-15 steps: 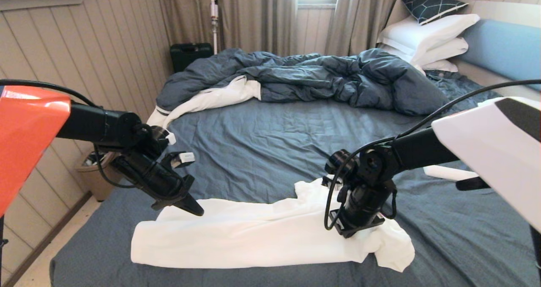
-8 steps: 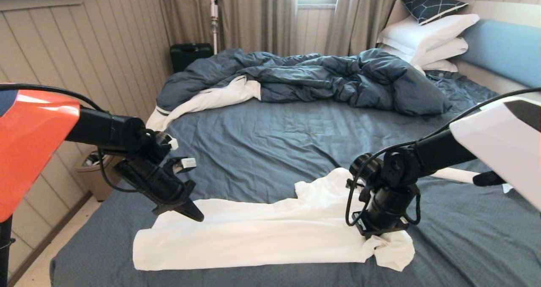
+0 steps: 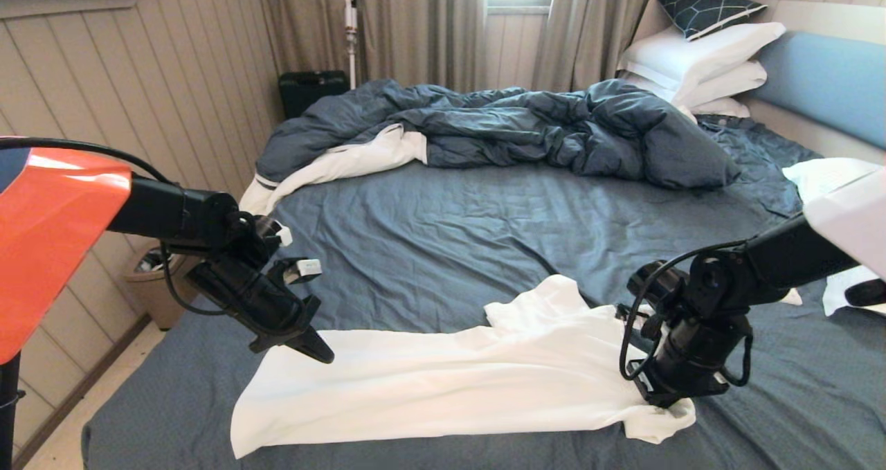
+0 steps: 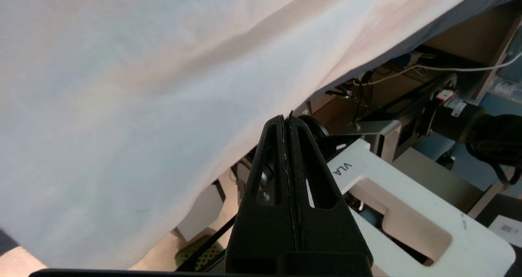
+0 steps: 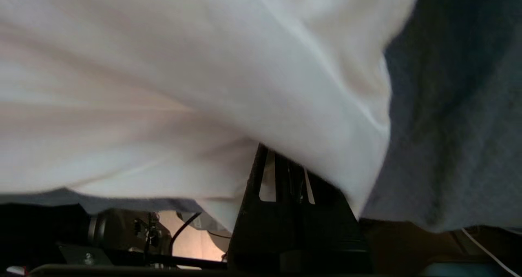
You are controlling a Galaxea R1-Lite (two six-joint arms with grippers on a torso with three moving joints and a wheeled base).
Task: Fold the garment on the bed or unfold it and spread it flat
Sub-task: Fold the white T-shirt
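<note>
Bed (image 3: 450, 214) sheet bears the garment (image 3: 443, 380); right gripper (image 3: 675, 402) clamps its end, left gripper (image 3: 320, 349) closed empty above; pull level.

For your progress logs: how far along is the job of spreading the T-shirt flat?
Done: the T-shirt lies stretched into a long band across the bed. In hand: the right gripper, shut, grips its bunched end; the left gripper, shut, is empty above the other. Left: widening the band and flattening the crumpled sleeve.
</note>
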